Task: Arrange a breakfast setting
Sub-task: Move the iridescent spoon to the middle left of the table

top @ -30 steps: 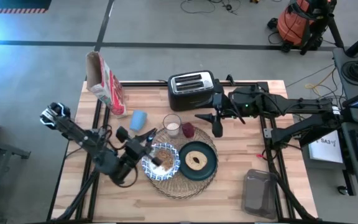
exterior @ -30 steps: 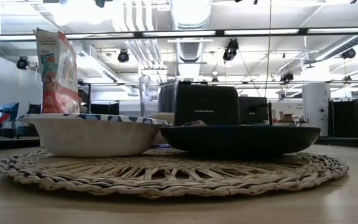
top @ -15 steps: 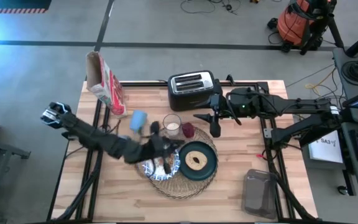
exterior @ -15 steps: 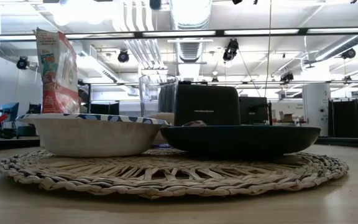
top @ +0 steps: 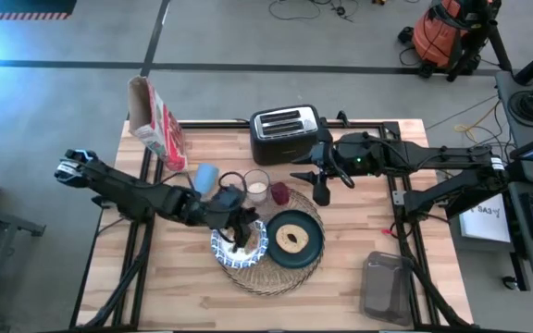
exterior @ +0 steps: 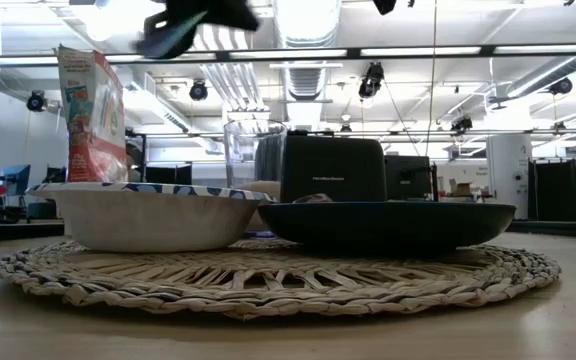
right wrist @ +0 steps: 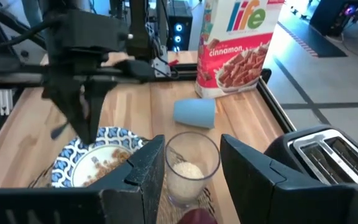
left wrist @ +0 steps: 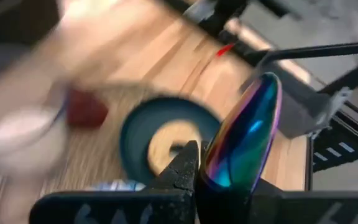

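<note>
**Item: left gripper** (top: 240, 225). Closed on the small spoon (left wrist: 244, 134), whose stem is pinched between the dark fingers. It sits above the blue-and-white bowl (top: 222, 248), just left of centre in the high view.

**Change:** a second ago this arm was already reaching in from the left toward the bowl, but higher up. Now it reaches in a long line from the left edge of the frame and ends over the bowl. The low view has gained a dark blurred shape at its upper left, high above the bowl's rim.

**Reading:** the spoon has been carried to the setting but not yet put down. Setting it in or beside the bowl looks like the step in hand.

**Spoon, axis:** in the left wrist view the long axis runs straight out from the fingertips. The iridescent scoop end leads, to the right of the dark teal plate (top: 308, 252). Its tilt relative to the table cannot be told.

**Item: right gripper** (top: 322, 188). Fingers apart, holding nothing. It waits right of centre in the high view, near the small dark-red item (top: 279, 194) and hardly moved.

**Setting, remainder:** the bowl and plate sit side by side on the placemat. The glass of milk (top: 256, 188) stands at the mat's upper edge, with the dark-red item beside it.

**Not of the setting:** toaster (top: 285, 132), blue cup (top: 206, 178), cereal box (top: 155, 125), all in the upper part of the frame.
</note>
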You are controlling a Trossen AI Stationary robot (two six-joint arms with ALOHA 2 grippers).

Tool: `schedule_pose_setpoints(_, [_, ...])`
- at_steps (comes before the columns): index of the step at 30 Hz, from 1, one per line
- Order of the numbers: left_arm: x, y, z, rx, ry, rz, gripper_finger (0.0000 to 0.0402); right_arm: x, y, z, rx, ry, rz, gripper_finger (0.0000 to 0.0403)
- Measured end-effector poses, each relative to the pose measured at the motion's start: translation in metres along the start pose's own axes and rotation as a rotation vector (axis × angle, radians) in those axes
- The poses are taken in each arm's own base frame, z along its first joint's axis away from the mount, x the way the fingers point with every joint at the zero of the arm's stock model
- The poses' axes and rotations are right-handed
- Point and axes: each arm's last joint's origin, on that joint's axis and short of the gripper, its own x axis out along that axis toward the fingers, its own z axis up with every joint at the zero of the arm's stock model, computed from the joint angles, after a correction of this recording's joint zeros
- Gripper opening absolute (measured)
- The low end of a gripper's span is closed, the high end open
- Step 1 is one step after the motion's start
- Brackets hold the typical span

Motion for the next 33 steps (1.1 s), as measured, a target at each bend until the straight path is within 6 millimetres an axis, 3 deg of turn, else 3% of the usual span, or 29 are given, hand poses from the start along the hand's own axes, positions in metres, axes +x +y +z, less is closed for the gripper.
schedule_pose_setpoints(10, [-0.036, 0.032, -0.024, -0.323, 0.319, 0.289, 0.0000, 0.000, 0.000, -0.005, 0.001, 0.055, 0.000, 0.0143])
schedule_pose_setpoints(15, [-0.050, 0.040, -0.030, -0.392, 0.373, 0.391, 0.0000, 0.000, 0.000, -0.009, 0.003, 0.088, 0.000, 0.0141])
schedule_pose_setpoints(23, [-0.042, 0.049, -0.048, -0.411, 0.425, 0.474, 0.0000, 0.000, 0.000, -0.014, 0.007, 0.136, 0.001, 0.0141])
schedule_pose_setpoints(33, [-0.027, 0.083, -0.091, -0.466, 0.457, 0.541, 0.0000, 0.001, 0.000, -0.021, 0.020, 0.184, -0.001, 0.0141])
